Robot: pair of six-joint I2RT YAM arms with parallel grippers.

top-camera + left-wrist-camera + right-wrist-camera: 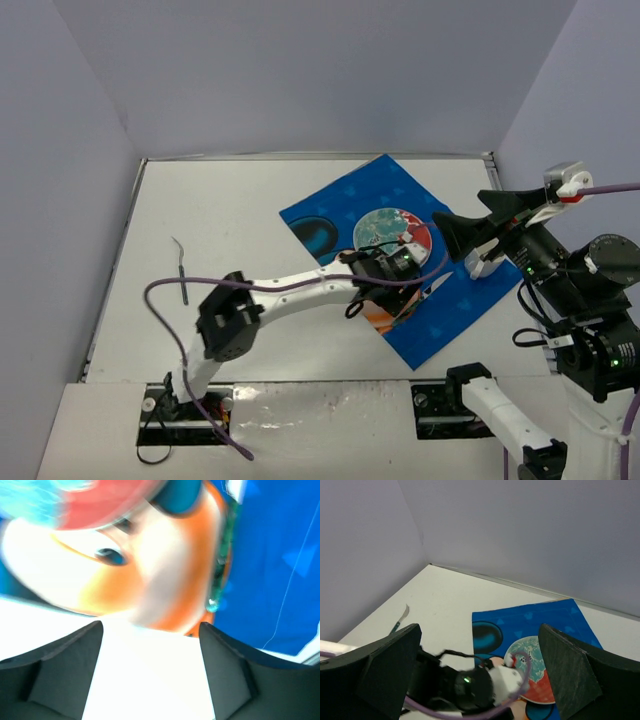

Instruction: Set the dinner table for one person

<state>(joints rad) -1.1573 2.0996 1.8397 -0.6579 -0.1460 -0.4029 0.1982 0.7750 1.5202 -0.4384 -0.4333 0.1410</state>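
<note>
The flat white desk (230, 200) lies open behind and left of the blue cartoon-mouse placemat (350, 195). Over the mat, the left end effector (150, 626) hangs low beside a round patterned plate (392, 230). A thin utensil (181, 272) lies far left; lavender walls (300, 70) enclose three sides.

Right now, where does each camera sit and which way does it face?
Top external: above and behind the bases, looking down on the dinner table; both arms show.
Left wrist: close over the placemat, blurred; open left gripper at the bottom.
Right wrist: raised at the right, looking left and down; open right gripper frames the left arm.
Top and right wrist share placemat, plate, left arm.
</note>
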